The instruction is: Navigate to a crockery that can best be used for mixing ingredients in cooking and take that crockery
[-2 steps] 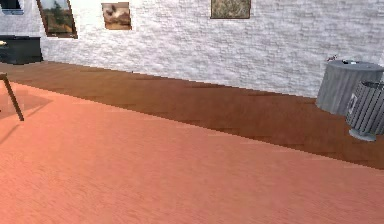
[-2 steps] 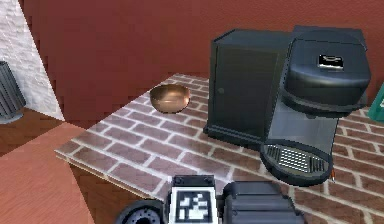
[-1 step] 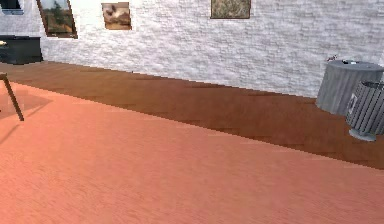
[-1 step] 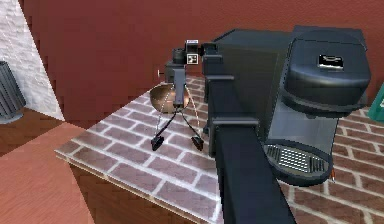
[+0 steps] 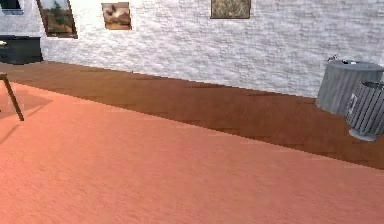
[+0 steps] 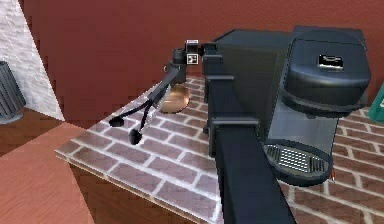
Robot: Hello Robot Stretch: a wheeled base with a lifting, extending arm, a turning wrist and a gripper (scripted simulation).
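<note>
Brick-patterned counter top [image 6: 170, 165]. A small copper-brown rounded bowl [image 6: 180, 98] rests on it toward the far edge, just left of the black box-shaped appliance [image 6: 250, 70].

The dark square arm [image 6: 235, 150] reaches out across the counter. The dark two-fingered gripper [image 6: 128, 127] slants down and left from the arm's end, with its fingertips over bare brick nearer the counter's left edge. The bowl sits by the root of the fingers, on their right side; whether they touch can't be told. The hand has hold of nothing.

A dark grey coffee machine [image 6: 320, 90] stands on the counter's right part.

Ahead, two grey ribbed bins [image 5: 350, 85] stand against the white brick wall [image 5: 200, 45].
</note>
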